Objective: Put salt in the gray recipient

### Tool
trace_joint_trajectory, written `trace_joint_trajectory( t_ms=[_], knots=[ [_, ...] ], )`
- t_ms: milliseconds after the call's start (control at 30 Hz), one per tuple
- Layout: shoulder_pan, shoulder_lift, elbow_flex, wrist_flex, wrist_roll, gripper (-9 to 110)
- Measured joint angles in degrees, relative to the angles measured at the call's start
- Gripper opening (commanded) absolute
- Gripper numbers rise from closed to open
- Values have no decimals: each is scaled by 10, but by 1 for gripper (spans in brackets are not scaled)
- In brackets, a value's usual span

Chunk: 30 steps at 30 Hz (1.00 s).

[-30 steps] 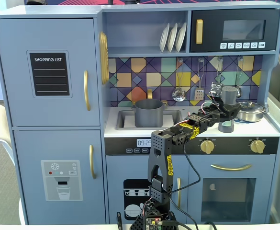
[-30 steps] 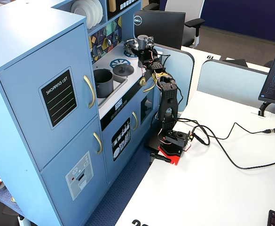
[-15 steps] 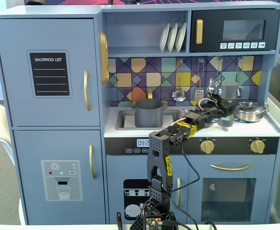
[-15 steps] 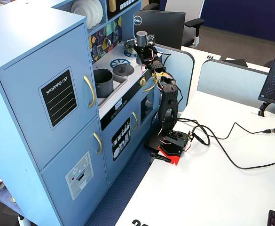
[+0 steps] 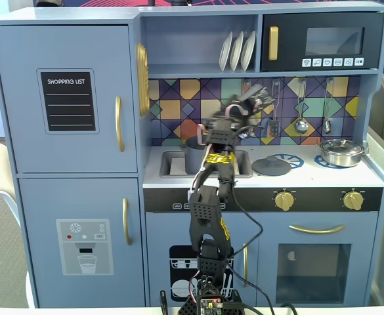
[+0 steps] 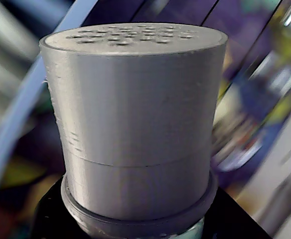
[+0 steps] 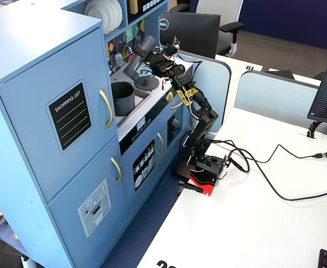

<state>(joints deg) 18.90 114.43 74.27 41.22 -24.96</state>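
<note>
Since a second ago the arm has swung off the stove side and over toward the sink, carrying the salt [image 7: 140,49] with it. Going left to right in the front fixed view: the gray recipient [image 5: 190,148] sits in the sink, mostly hidden behind the arm, and it's open on top in the side view. The salt is up in the air just right of and above it, tilted and motion-blurred. The gripper [image 7: 147,56] is clamped around the shaker's lower body, and the wrist view shows the holed cap poking out past the black jaws. Further right, the flat lid [image 5: 272,164] lies on the counter and the silver pan [image 5: 341,152] sits on the far burner, both well apart from the action. I'd say it's mid-carry. Next it needs to line the cap up over the pot's mouth and tip. Tight spots look like the backsplash behind and the shelf above; the front is open.
</note>
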Motion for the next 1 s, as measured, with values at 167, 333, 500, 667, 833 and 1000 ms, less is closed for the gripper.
trace_joint_trajectory(
  t_ms=[167,333,500,667,833,1000],
  knots=[
    [-120,24,1,6,174,0],
    [-193,25,2,6,321,0],
    [-201,18,4,6,493,0],
    [-209,4,12,-13,609,0],
    [-240,-1,12,-45,681,0],
    [-256,-3,12,-52,744,0]
  ],
)
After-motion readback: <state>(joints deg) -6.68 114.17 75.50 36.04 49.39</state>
